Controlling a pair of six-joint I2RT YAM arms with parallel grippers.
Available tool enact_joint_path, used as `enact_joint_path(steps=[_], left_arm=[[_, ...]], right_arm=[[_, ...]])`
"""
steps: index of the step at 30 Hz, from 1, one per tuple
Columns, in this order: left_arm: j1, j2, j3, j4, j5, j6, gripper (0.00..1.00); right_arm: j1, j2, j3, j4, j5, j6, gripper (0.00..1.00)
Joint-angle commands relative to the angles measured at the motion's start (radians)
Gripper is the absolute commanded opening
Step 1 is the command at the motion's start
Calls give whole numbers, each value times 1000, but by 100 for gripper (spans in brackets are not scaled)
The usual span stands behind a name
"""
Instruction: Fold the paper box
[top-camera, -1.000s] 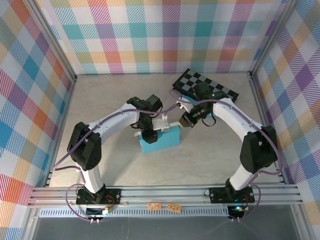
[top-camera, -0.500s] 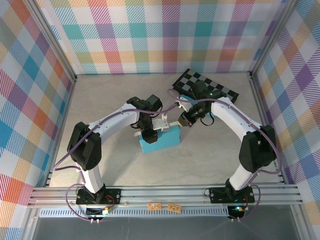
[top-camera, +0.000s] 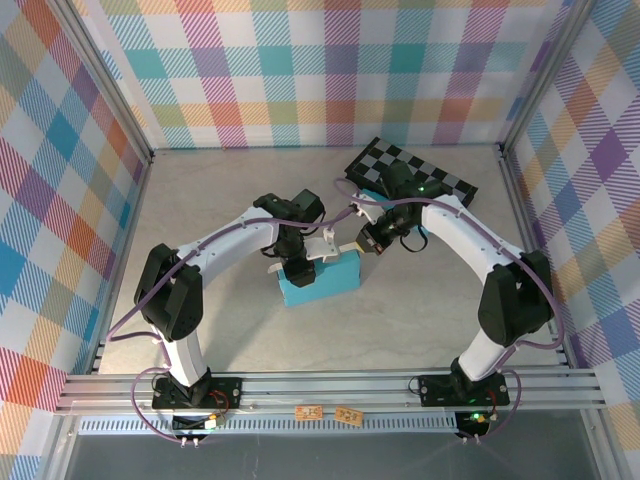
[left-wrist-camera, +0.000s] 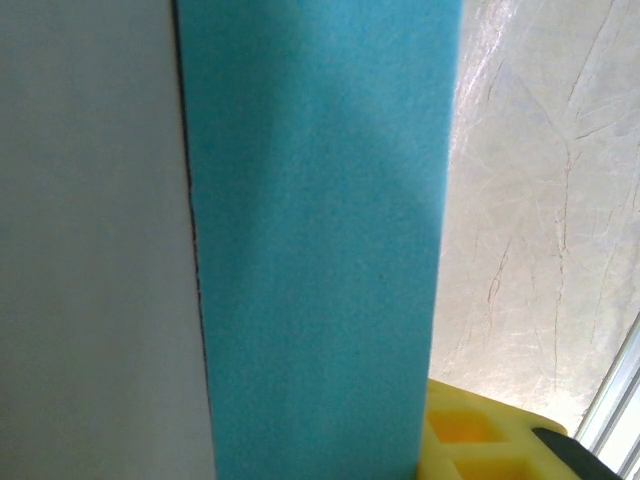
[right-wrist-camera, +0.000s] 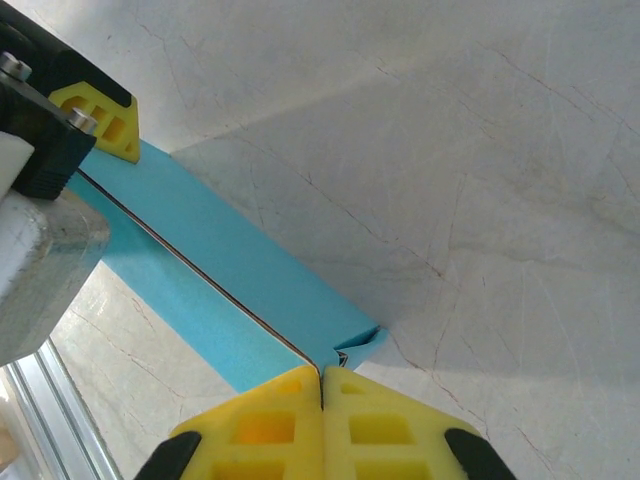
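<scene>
The teal paper box (top-camera: 328, 284) stands on its long edge mid-table as a slim rectangular block. My left gripper (top-camera: 303, 262) comes down on its left end and is part open across the wall; one yellow finger (left-wrist-camera: 478, 442) presses the teal panel (left-wrist-camera: 320, 250), and the grey-white inner side (left-wrist-camera: 90, 240) hides the other. That other finger (right-wrist-camera: 106, 120) shows at the box's far end in the right wrist view. My right gripper (right-wrist-camera: 322, 378) is shut at the box's right top corner (top-camera: 360, 244), the upper edge of the paper box (right-wrist-camera: 240, 262) running straight into the seam between its fingers. A small flap sticks out at that corner.
A black-and-grey checkerboard (top-camera: 445, 181) lies at the back right, behind the right arm. Metal frame rails (top-camera: 320, 385) run along the near edge, and plaid walls close in the other three sides. Bare marbled tabletop lies in front of the box.
The right gripper's jaws have closed the last bit at the box's corner. The left gripper and the box have not visibly moved.
</scene>
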Motion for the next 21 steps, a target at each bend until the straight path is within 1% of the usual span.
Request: enact_joint_path(steps=[1, 4, 7, 9, 12, 16, 21], left_arm=[[10, 24, 33, 14, -22, -32, 33], [10, 43, 62, 10, -27, -82, 33], [10, 58, 89, 11, -34, -141, 32], [10, 62, 93, 16, -30, -166, 32], [10, 61, 92, 21, -30, -179, 32], [12, 64, 99, 20, -38, -183, 32], [15, 76, 115, 11, -50, -195, 32]], right_arm=[[33, -6, -20, -29, 19, 29, 0], [48, -13, -26, 2, 72, 128, 0], [76, -46, -73, 77, 132, 249, 0], [93, -92, -138, 169, 174, 377, 0], [101, -163, -253, 323, 191, 501, 0], [110, -223, -363, 455, 215, 553, 0], [116, -223, -402, 486, 209, 586, 0]])
